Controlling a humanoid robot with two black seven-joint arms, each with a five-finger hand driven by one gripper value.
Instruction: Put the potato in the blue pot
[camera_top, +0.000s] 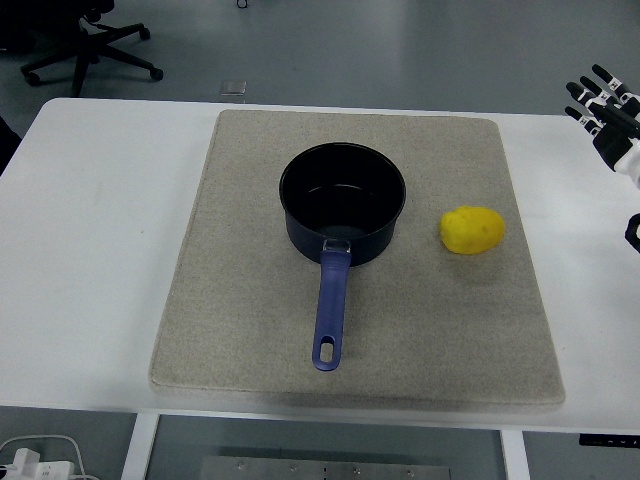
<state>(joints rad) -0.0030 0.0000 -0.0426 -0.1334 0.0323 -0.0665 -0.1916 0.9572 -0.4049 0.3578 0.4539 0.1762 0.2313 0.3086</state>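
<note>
- At the near left corner, below the tabletop (90, 250) edge, one white power strip with cables (30, 462) lies on the floor.
- One white tabletop carries a single beige felt mat (250, 320), which covers most of its middle and nearly reaches the near edge.
- One blue pot (342, 204) stands upright on the mat, a little left of the mat's centre. Its long blue handle (330, 310) points toward the near edge and ends in a hanging hole.
- The pot's dark inside shows only a glossy bottom; nothing lies in it.
- One yellow potato (471, 230) lies on the mat to the right of the pot, apart from it, with bare mat between them. It sits outside the pot, and nothing stands between the two.
- One robot hand is visible: the right hand (605, 110), at the picture's right edge over the far right part of the tabletop, well apart from the potato. Its black, white-banded fingers (590, 97) are spread wide and hold nothing.
- Just below that hand, at the same edge, one small black part of the right arm (633, 232) shows.
- Beyond the tabletop's far edge, one small clear square object (232, 89) sits on the grey floor.
- Farthest, at the upper left, the wheeled base of one black office chair (90, 50) stands on the floor.
</note>
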